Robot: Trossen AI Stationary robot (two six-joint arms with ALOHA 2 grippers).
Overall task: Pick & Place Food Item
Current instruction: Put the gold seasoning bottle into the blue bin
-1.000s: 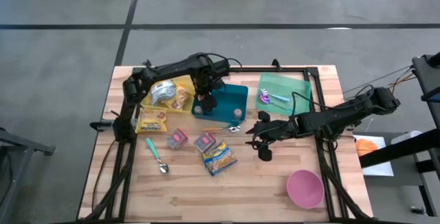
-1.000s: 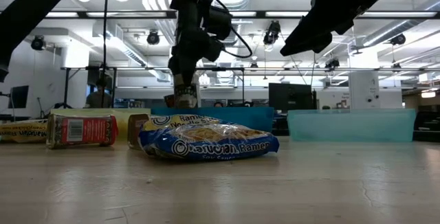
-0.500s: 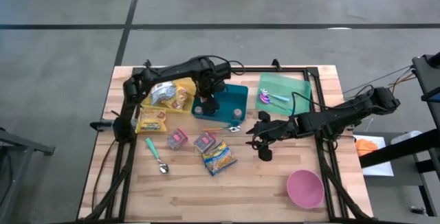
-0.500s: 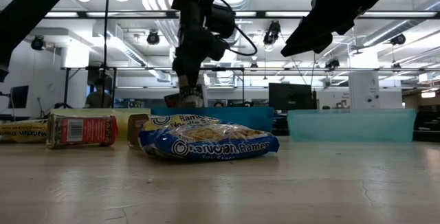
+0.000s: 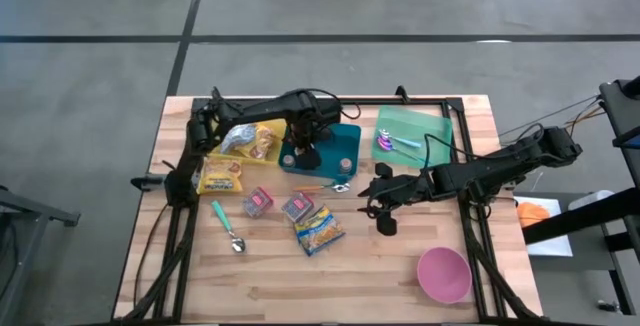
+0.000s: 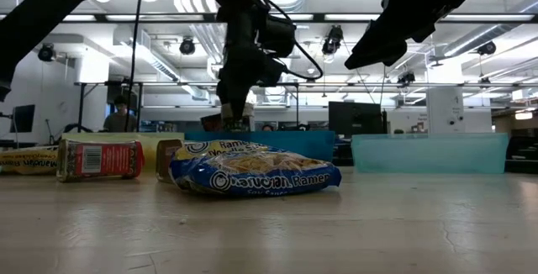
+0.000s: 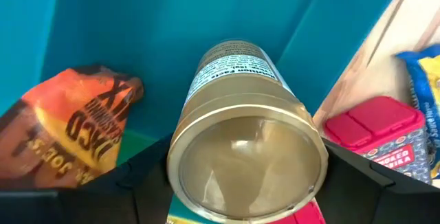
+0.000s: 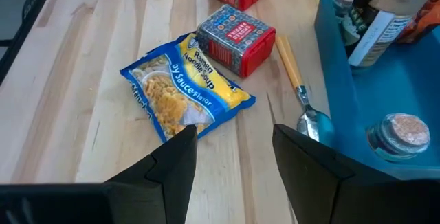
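A teal bin (image 5: 335,148) stands at the table's far middle. My left gripper (image 5: 302,152) hangs over its left part, pointing down, shut on a gold-topped can (image 7: 247,148) with a white label. An orange snack bag (image 7: 69,135) and a small jar (image 8: 395,135) lie in the bin. A blue ramen packet (image 5: 318,229) lies flat on the table near two red boxes (image 5: 298,205). My right gripper (image 5: 380,204) hovers open above the table right of them, touching nothing. My left gripper pinches the can near its gold top end (image 7: 206,141), one finger (image 7: 144,176) on each side of the round wall. The fingers come from above, pointing down. The can hangs below them inside the bin; I cannot tell whether its lower end (image 7: 234,52) touches the floor.
A yellow tray (image 5: 262,126) with a silver pouch sits at the far left, with a yellow packet (image 5: 220,176) in front of it. A green tray (image 5: 412,131) holds utensils at the far right. A teal spoon (image 5: 228,228), an orange-handled spoon (image 8: 302,93) and a pink bowl (image 5: 443,273) lie nearer.
My left gripper has sunk a little with the can toward the teal bin and shifted slightly toward the table's right edge. It stays shut on the can.
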